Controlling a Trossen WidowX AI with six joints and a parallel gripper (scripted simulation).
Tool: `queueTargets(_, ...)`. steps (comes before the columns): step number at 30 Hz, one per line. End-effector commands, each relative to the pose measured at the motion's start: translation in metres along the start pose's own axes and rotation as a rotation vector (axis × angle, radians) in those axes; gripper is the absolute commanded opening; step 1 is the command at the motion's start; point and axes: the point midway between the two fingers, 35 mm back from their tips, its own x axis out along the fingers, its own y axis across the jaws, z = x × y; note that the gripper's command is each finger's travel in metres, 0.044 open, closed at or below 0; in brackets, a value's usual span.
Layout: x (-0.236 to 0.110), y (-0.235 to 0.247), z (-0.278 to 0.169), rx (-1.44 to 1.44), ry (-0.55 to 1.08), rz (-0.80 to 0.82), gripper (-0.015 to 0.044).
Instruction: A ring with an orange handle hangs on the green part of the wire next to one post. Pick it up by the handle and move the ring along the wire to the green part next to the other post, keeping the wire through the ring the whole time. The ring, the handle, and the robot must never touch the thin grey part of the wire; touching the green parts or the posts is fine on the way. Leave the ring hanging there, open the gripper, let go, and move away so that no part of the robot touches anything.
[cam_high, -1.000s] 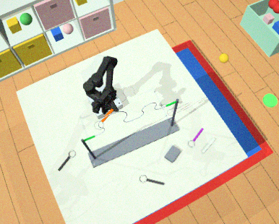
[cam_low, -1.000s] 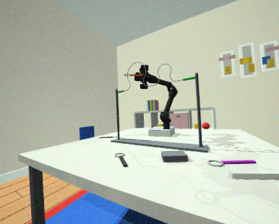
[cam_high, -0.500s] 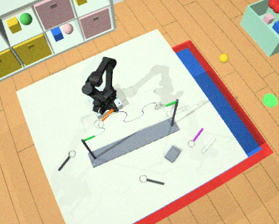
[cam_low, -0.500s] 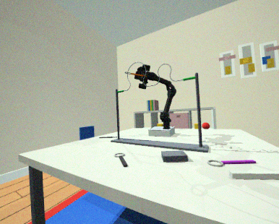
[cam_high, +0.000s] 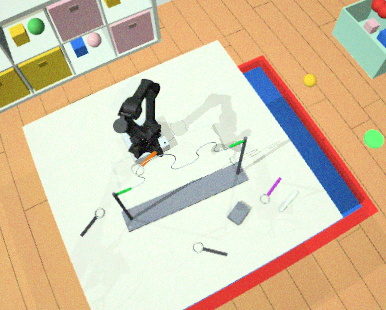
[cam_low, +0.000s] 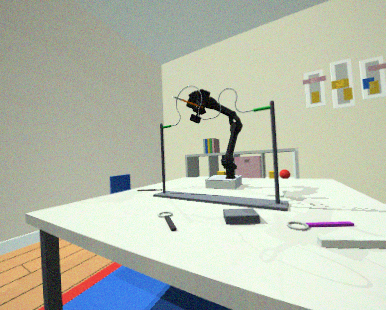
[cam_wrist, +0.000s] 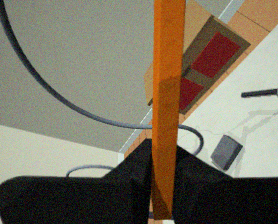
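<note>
Ring (cam_high: 139, 170) hangs around the grey wire (cam_high: 187, 162), probably without contact; the gripper (cam_wrist: 162, 200) pinches the orange handle (cam_wrist: 167, 110) low, keeping its fingers away.

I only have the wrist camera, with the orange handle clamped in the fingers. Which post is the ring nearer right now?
Observer: The exterior view's left post. The ring on the orange handle is just beyond that post's green segment.
Operator: What's lying by the other post?
Observer: A grey block and a purple-handled ring, on the table beside the base plate.
</note>
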Motion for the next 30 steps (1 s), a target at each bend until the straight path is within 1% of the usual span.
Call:
queueTargets(1, 0.0, -0.001, 0.002, -0.054, -0.004, -0.034, -0.015)
queueTargets(30, 0.0, -0.012, 0.004, -0.372, -0.025, -0.243, -0.015)
